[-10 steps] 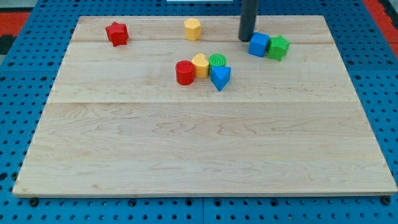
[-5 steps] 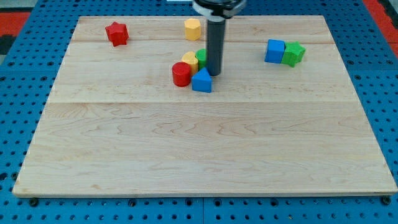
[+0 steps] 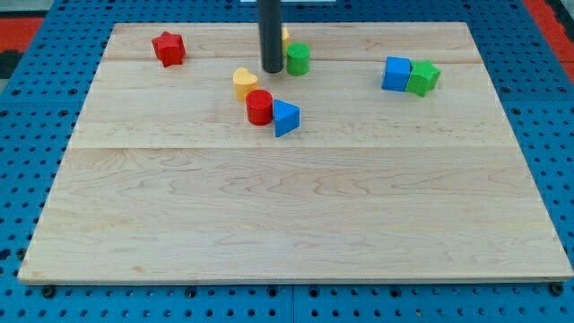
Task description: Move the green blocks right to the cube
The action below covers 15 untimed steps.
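My tip (image 3: 272, 69) stands near the view's top centre, just left of the green cylinder (image 3: 298, 59) and touching or almost touching it. The blue cube (image 3: 396, 74) sits at the upper right with the green star-like block (image 3: 423, 77) pressed against its right side. The rod hides most of a yellow hexagonal block (image 3: 284, 37) behind it.
A yellow heart block (image 3: 244, 82), a red cylinder (image 3: 260, 107) and a blue triangle (image 3: 285, 117) cluster just below my tip. A red star block (image 3: 168, 48) lies at the upper left. The wooden board (image 3: 296, 215) lies on a blue pegboard.
My tip moved from the blue cube to the cluster, then up and left. The green cylinder was pushed up out of the cluster; heart, red cylinder and triangle shifted. Cube and green star shifted right.
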Motion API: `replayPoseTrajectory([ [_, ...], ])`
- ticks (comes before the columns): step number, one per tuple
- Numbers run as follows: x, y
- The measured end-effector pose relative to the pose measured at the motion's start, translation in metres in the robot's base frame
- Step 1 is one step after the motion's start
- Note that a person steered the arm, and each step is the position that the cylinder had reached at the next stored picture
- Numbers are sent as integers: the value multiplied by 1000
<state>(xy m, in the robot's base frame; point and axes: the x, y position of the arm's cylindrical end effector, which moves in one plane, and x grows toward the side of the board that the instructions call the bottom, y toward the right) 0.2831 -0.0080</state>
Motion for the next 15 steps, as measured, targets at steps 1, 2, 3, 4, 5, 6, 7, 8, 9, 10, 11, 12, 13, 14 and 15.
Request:
replayPoseTrajectory([
  [1, -5, 56],
  [2, -8, 124],
  [3, 0, 71],
  [4, -32, 97],
  [5, -38, 146],
  [6, -37, 136],
  [7, -11, 161],
  [8, 4, 186],
  [9, -33, 243],
  [10, -82, 205],
  [11, -88, 147],
  [12, -83, 121],
  [13, -74, 121],
  [14, -74, 139],
  [15, -77, 151],
])
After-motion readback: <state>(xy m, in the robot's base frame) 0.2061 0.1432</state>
